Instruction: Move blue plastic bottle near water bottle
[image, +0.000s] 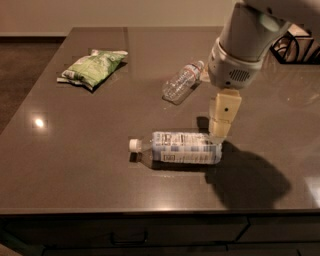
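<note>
Gripper (219, 131) hangs from the arm (245, 45), pointing straight down, its tip just above or touching the base end of the blue plastic bottle (182, 148). Whether it is open or closed cannot be told from this angle. The position suits a grasp from above at the bottle's wide end, I judge. That bottle lies on its side on the dark countertop (75, 145), white cap pointing left, not lifted. The water bottle (181, 83) also lies on its side farther back, apart from the blue one, its cap toward the arm. Well to the left rests a green snack bag (92, 66). A black wire basket (295, 47) sits at the far right.
</note>
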